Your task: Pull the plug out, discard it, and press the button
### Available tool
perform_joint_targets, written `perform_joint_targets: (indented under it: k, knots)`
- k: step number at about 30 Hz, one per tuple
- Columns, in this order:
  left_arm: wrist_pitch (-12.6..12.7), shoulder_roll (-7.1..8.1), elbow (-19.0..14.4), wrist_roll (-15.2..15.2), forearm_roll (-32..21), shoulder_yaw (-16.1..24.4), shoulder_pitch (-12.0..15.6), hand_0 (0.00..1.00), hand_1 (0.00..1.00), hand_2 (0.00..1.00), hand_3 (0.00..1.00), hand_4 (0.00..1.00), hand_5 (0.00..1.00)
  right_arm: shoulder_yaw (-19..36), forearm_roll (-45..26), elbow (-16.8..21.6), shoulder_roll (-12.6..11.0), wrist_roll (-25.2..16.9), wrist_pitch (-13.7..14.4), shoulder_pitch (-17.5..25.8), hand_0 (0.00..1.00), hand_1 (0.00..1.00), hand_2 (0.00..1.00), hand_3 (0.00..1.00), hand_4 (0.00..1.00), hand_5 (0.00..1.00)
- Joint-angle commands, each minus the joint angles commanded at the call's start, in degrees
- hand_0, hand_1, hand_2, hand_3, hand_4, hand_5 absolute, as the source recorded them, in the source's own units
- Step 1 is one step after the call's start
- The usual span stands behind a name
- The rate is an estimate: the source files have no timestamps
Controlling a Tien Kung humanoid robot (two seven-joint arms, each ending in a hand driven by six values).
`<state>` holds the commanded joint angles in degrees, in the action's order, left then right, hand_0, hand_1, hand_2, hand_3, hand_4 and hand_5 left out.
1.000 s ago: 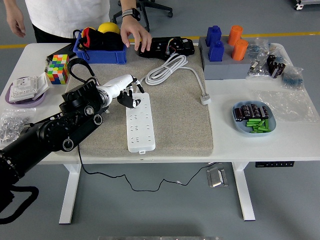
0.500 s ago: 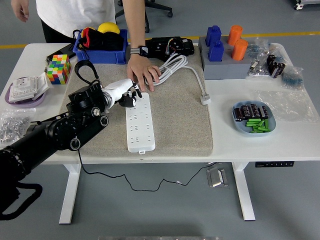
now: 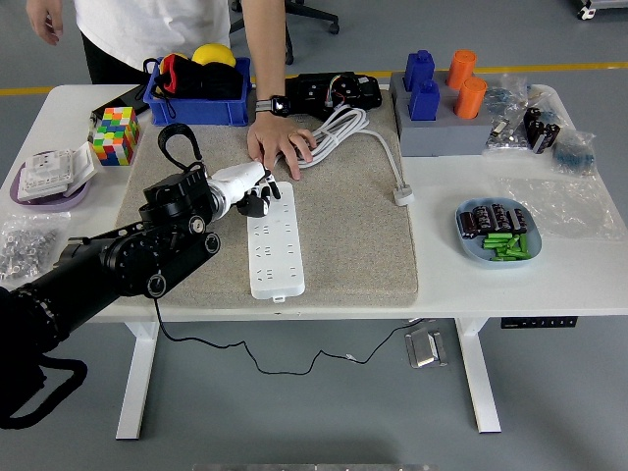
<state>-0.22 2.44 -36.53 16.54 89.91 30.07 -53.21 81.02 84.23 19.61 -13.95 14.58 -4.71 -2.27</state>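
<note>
Power strip [image 3: 272,243] lengthwise near-to-far on a beige mat [image 3: 343,245], left hand [image 3: 247,187] at its far end.
Light blue bowl [image 3: 497,234] at right holds black parts and green pieces. The left hand's curled white fingers [image 3: 257,179] are over the strip's far end. Beyond, a person's hand [image 3: 280,150] presses the coiled white cable [image 3: 339,132]. Farther back, a blue bin [image 3: 196,106] holds red, black and yellow items on the white table [image 3: 579,265].

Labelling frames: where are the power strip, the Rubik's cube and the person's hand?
power strip [image 3: 274,250], head view, middle of its white top.
Rubik's cube [image 3: 116,135], head view, its front face.
person's hand [image 3: 276,147], head view, back of the hand.
</note>
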Motion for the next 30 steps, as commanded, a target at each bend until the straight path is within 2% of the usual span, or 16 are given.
perform_joint_targets:
  k: [14, 15, 30]
  knots:
    - [0.79, -0.13, 2.77, 0.15, -1.00, -1.49, -0.58, 0.002, 0.015, 0.096, 0.637, 0.029, 0.002, 0.01, -0.04, 0.01, 0.02, 0.00, 0.00, -0.05, 0.767, 0.729, 0.724, 0.713, 0.883, 0.658]
    - [0.81, -0.16, 2.79, 0.10, -1.10, -1.49, -0.56, 0.002, 0.015, 0.097, 0.690, 0.030, 0.002, -0.01, -0.05, 0.02, 0.01, 0.00, 0.00, -0.04, 0.767, 0.729, 0.724, 0.713, 0.883, 0.658]
    - [0.47, -0.52, 3.04, 0.41, -1.52, -2.62, -0.62, 0.002, 0.015, 0.098, 0.673, 0.024, 0.002, 0.05, -0.06, 0.03, 0.00, 0.01, 0.01, -0.08, 0.767, 0.729, 0.724, 0.713, 0.883, 0.658]
